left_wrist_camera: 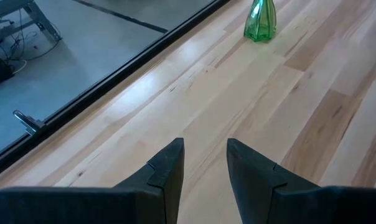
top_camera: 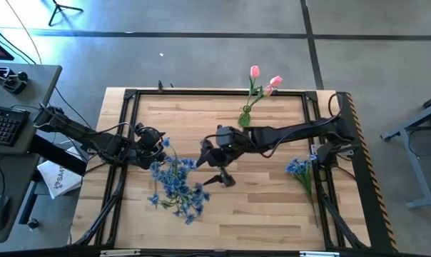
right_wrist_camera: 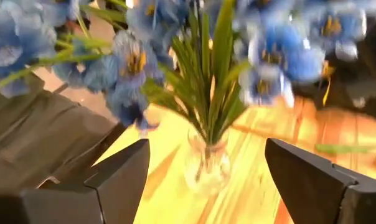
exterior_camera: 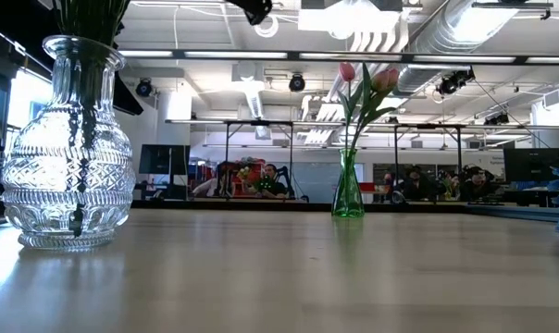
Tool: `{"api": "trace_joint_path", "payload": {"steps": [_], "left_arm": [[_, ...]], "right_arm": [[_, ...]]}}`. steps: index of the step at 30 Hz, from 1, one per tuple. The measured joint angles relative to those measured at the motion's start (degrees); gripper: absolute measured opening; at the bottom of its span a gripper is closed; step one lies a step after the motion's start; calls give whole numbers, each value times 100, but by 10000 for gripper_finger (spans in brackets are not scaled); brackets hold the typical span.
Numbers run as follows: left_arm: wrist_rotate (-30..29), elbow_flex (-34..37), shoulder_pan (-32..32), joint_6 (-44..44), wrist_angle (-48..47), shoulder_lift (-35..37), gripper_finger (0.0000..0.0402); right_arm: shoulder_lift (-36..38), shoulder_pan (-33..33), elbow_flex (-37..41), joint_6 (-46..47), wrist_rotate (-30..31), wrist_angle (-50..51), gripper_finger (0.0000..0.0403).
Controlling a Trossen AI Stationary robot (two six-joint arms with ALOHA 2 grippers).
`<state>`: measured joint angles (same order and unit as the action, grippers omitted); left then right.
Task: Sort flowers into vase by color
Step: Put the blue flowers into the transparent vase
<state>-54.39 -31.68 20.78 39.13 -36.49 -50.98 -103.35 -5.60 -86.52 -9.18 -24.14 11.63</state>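
A bunch of blue flowers (top_camera: 176,182) stands in a clear glass vase (right_wrist_camera: 206,163), which is at the left of the low view (exterior_camera: 67,157). Three pink tulips (top_camera: 264,78) stand in a small green vase (exterior_camera: 347,190) near the far edge. One loose blue flower (top_camera: 301,171) lies flat on the table's right side. My right gripper (right_wrist_camera: 206,180) is open wide and faces the clear vase from the right, a short way off (top_camera: 210,165). My left gripper (left_wrist_camera: 205,168) is open beside the bunch's far-left side (top_camera: 158,146), above bare wood, pointing toward the green vase (left_wrist_camera: 261,18).
A black frame rail (top_camera: 130,128) runs around the wooden table top (top_camera: 272,207). A desk with a keyboard (top_camera: 5,121) stands off the left side. People sit in the room behind the table (exterior_camera: 270,180). Bare wood lies between the two vases.
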Motion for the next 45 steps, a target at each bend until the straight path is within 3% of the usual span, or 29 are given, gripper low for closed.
{"api": "trace_joint_path", "payload": {"steps": [8,12,17,27,35,45], "left_arm": [[26,0,1,73,-65,-1,110],[35,0,2,432,-445,-2,110],[38,0,2,1051,-1011,-2,110],[122,0,0,1176,-1103,-2,110],[122,0,0,1176,-1040,-2,110],[131,0,0,1174,-1008,-2,110]], "right_arm": [[61,-1,136,205,130,1365,313],[199,-58,446,590,970,2019,313],[687,-246,1418,1421,2145,2470,313],[2284,-751,3439,3557,3068,2333,313],[3152,-1224,3840,5329,3248,3569,313],[3285,-1992,3871,8107,2157,5419,313]]}}
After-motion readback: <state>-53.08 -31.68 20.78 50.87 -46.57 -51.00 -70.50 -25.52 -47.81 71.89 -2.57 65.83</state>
